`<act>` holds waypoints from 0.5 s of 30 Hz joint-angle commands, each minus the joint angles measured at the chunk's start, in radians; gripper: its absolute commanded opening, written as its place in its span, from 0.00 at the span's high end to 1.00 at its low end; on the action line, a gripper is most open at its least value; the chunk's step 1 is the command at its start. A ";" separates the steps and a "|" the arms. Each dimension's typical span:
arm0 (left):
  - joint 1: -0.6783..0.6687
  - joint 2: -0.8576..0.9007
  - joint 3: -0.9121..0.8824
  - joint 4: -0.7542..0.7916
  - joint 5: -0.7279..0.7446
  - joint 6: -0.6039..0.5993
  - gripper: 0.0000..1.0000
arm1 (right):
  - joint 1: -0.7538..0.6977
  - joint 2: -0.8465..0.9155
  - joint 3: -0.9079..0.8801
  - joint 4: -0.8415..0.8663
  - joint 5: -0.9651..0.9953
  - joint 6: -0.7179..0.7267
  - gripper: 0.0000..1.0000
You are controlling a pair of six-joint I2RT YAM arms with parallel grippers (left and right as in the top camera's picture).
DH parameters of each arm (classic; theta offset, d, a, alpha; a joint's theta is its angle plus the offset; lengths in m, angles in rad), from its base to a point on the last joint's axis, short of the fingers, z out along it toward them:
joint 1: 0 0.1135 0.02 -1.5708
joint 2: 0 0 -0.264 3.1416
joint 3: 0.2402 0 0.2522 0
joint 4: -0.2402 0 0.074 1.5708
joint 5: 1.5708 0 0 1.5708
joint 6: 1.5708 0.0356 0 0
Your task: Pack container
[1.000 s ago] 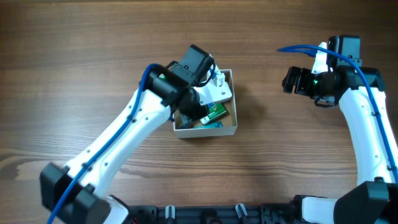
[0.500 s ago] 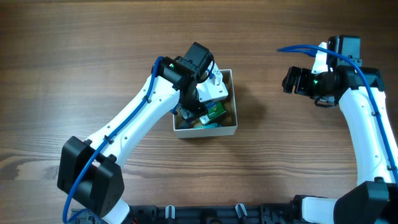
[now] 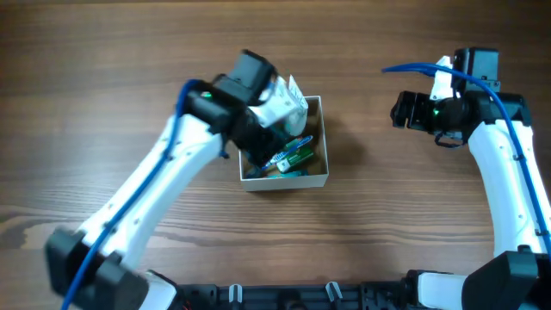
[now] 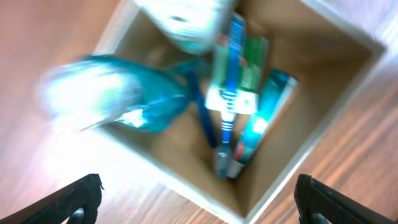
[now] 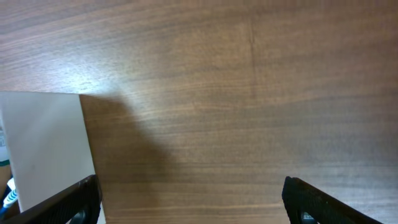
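Observation:
The container (image 3: 289, 180) is a square white cardboard box, tan inside, at the table's middle. In the left wrist view its inner wall (image 4: 308, 87) surrounds a blue toothbrush (image 4: 229, 99), a green-and-white packet (image 4: 252, 68), a teal tube (image 4: 261, 124) and a blurred teal pouch (image 4: 124, 93). My left gripper (image 3: 261, 140) hangs over the box's upper-left part, open wide (image 4: 199, 202), holding nothing. My right gripper (image 3: 400, 110) stands open (image 5: 193, 202) over bare wood to the box's right, with the box's white outer wall (image 5: 43, 143) at the left of its view.
The wooden table (image 3: 387, 224) surrounds the box on all sides. A black rail (image 3: 327, 293) runs along the front edge between the two arm bases. The right arm's blue cable (image 3: 413, 67) loops above its wrist.
My left gripper went from shut to wide open over the box, and the left arm swung up and to the left. The right arm has not moved.

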 commanded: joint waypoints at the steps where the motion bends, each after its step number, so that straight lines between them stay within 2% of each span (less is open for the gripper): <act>1: 0.116 -0.092 -0.003 0.042 -0.031 -0.138 0.00 | 0.055 0.002 0.009 0.037 -0.003 -0.072 0.06; 8: 0.372 -0.079 -0.003 0.105 0.013 -0.415 0.00 | 0.175 0.002 0.012 0.174 -0.002 -0.178 0.00; 11: 0.423 -0.076 -0.003 0.111 0.081 -0.415 0.00 | 0.189 0.002 0.012 0.214 -0.002 -0.189 0.00; 15: 0.447 -0.076 -0.003 0.116 0.091 -0.414 0.00 | 0.188 0.002 0.012 0.262 -0.009 -0.191 0.00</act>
